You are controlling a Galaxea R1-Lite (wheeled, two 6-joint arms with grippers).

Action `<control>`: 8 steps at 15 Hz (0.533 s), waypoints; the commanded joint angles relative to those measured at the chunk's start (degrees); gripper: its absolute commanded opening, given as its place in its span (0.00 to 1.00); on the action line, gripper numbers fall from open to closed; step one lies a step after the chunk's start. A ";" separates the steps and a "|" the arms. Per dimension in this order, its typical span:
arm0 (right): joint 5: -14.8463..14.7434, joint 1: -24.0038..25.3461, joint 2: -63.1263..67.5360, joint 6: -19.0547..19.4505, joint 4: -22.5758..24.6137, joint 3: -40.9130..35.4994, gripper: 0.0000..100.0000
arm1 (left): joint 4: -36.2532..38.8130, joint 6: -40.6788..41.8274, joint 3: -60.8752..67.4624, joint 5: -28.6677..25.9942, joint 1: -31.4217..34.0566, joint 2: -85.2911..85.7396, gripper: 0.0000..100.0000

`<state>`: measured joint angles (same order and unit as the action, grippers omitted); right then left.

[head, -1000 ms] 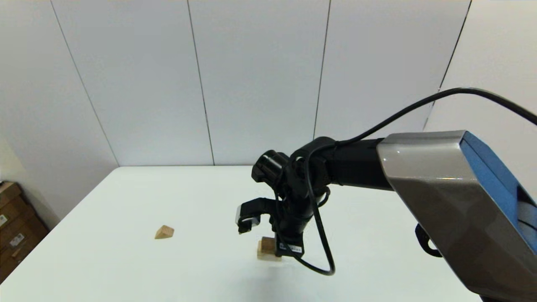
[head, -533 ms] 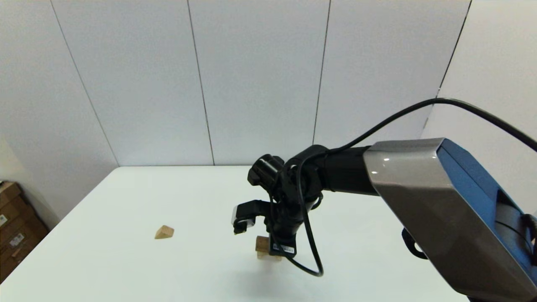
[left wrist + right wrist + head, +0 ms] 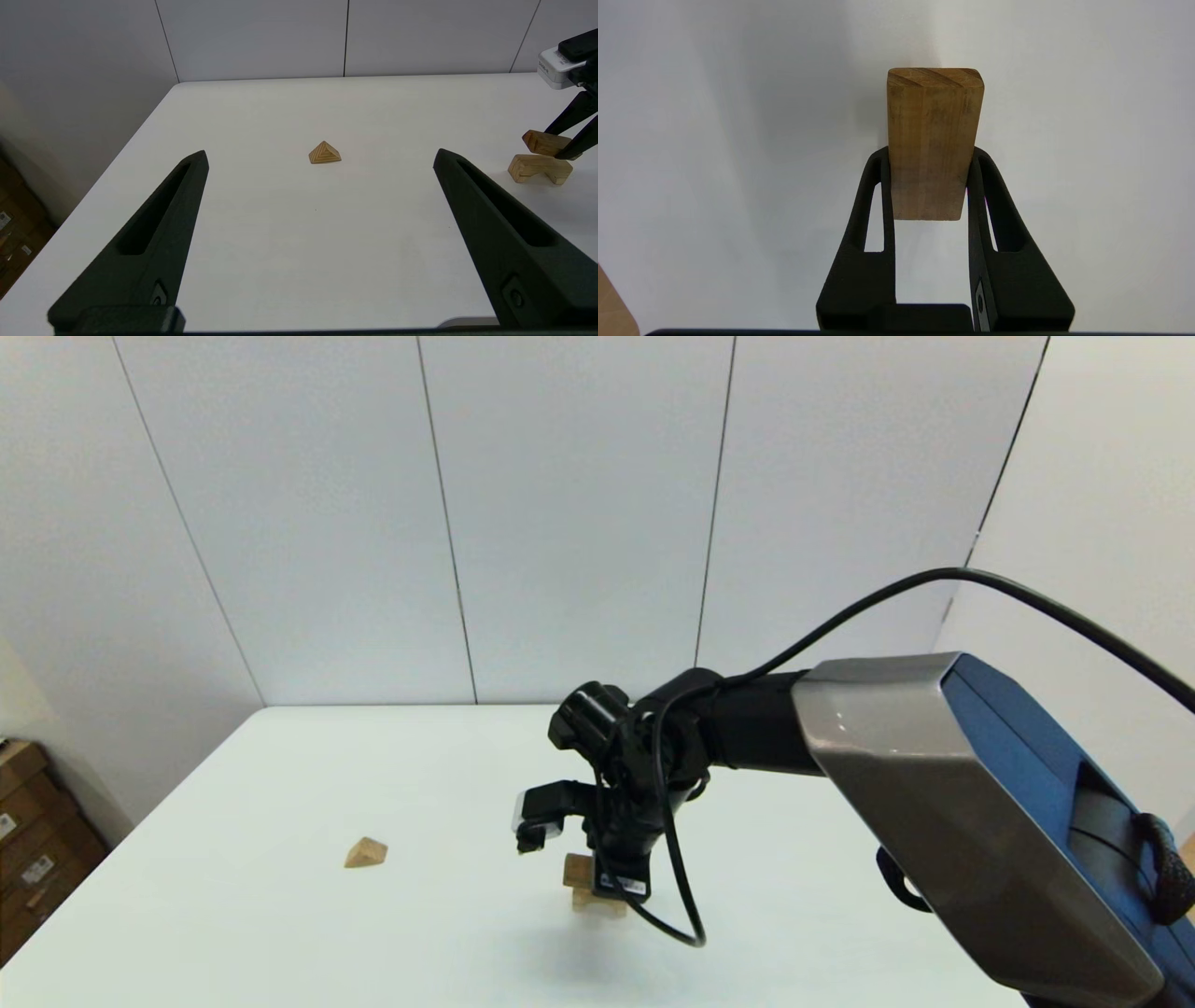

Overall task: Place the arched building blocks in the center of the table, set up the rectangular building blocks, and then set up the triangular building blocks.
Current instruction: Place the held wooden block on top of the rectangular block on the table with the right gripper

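1. I am keeping the left gripper (image 3: 322,233) parked at the near-left table (image 3: 280,933) edge, its fingers spread wide and empty.
2. I am clamping the rectangular block (image 3: 931,140) in the right gripper (image 3: 930,186), at table centre.
3. It is hanging tilted, just above the arched block (image 3: 539,168); its long axis seems to run roughly along the arch's.
4. The triangular block (image 3: 365,852) is lying well apart at nine o'clock, nearer the left arm.
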<state>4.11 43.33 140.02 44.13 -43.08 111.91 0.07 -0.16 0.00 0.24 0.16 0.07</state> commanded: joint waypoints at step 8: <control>-1.30 0.00 0.96 1.22 -1.39 -0.02 0.00 | 0.01 -0.11 0.00 0.02 0.02 -0.07 1.00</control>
<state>2.78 43.30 140.80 45.09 -44.24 111.87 0.07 -0.21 0.00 0.24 0.16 0.07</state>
